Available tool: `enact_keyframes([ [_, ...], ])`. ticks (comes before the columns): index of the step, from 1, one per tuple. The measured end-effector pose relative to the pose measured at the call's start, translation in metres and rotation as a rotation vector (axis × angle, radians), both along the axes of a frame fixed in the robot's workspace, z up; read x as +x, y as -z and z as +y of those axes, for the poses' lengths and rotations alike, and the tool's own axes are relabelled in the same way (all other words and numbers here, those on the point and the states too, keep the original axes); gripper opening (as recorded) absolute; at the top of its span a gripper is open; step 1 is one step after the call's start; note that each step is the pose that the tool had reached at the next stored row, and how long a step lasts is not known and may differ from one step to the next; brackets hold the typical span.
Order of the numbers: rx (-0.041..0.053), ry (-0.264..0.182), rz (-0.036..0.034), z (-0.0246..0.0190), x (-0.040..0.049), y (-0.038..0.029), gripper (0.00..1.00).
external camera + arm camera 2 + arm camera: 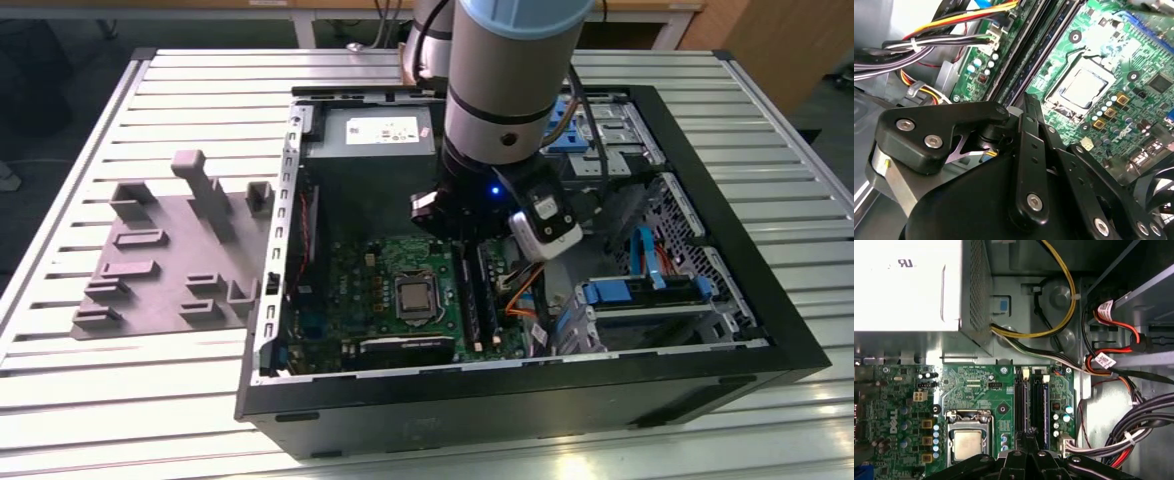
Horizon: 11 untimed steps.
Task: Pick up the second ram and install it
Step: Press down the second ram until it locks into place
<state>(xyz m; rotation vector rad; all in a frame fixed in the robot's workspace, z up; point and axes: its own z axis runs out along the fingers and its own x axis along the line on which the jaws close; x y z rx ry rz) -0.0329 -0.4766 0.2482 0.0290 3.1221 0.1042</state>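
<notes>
Installing step, by the look of it: black linkage hand (1029, 456) low over the long black memory slots (1031, 405) beside the silver processor socket (967, 444) on the green motherboard (387, 285). Hand's shut; no sure sight of the second ram. Next needs square alignment, steady downward press.

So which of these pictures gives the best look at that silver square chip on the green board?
The first wrist view: the processor faces the camera squarely. In the second wrist view it appears slanted; in the exterior view it is small.

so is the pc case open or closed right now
Open: the side panel is off the computer case, so the exterior view looks straight in at the green motherboard and the arm reaching over it.
</notes>
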Motion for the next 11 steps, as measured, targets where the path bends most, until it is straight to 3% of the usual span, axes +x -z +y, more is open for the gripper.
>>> enact_keyframes([
  [11,0.0108,0.0,0.0,0.0117,0.0005,0.0033,0.11],
])
